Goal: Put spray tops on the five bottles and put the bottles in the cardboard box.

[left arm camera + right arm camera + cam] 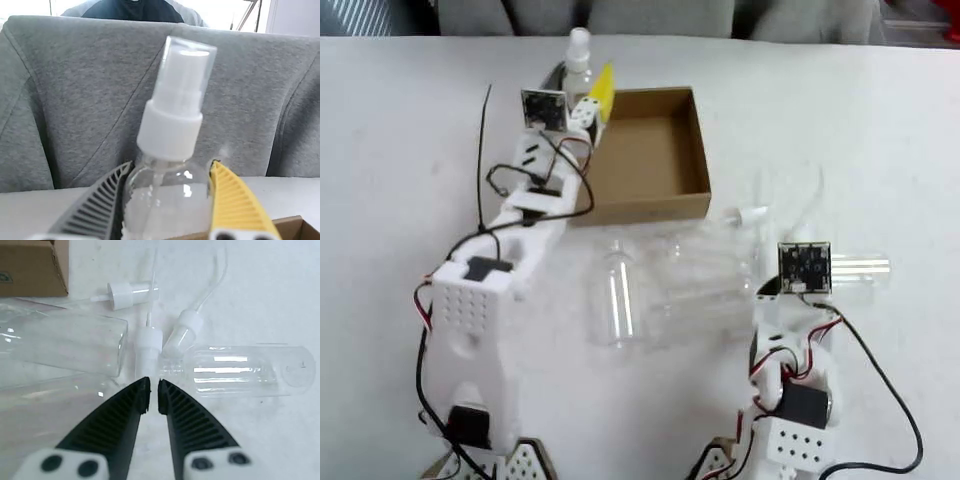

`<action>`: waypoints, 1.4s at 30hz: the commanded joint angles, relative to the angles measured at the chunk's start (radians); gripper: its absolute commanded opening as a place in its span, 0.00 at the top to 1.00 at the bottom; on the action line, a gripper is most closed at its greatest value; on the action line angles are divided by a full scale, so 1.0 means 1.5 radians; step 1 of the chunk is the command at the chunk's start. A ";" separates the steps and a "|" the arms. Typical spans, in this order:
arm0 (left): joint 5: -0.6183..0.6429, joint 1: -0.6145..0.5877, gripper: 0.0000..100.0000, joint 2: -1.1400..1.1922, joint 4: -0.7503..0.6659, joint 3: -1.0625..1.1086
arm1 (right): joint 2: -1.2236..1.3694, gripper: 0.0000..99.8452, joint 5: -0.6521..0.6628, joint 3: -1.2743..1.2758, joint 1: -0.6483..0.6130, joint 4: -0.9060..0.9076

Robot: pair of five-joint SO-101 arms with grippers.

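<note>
Clear capped bottle (167, 205), gripped by the left claw (171, 167), should clear the cardboard box (650, 206) wall before release; the right claw (154, 385) is nearly closed, empty.

White table (400, 150) — grey sofa (75, 100) behind

The white table (400, 120) carries the cardboard box (650, 208) beside the left gripper (170, 170). Capless bottles (617, 300) and loose spray tops (132, 291) lie just ahead of the right gripper (153, 389).
</note>
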 commanded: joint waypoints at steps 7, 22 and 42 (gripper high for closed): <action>0.007 -0.008 0.92 0.044 0.039 -0.115 | -0.025 0.98 0.007 0.004 -0.013 0.018; 0.007 -0.029 0.92 0.120 0.040 -0.185 | -0.025 0.98 0.007 0.005 -0.013 0.018; 0.007 -0.028 0.88 0.175 0.129 -0.284 | -0.028 0.98 0.015 0.013 -0.014 0.018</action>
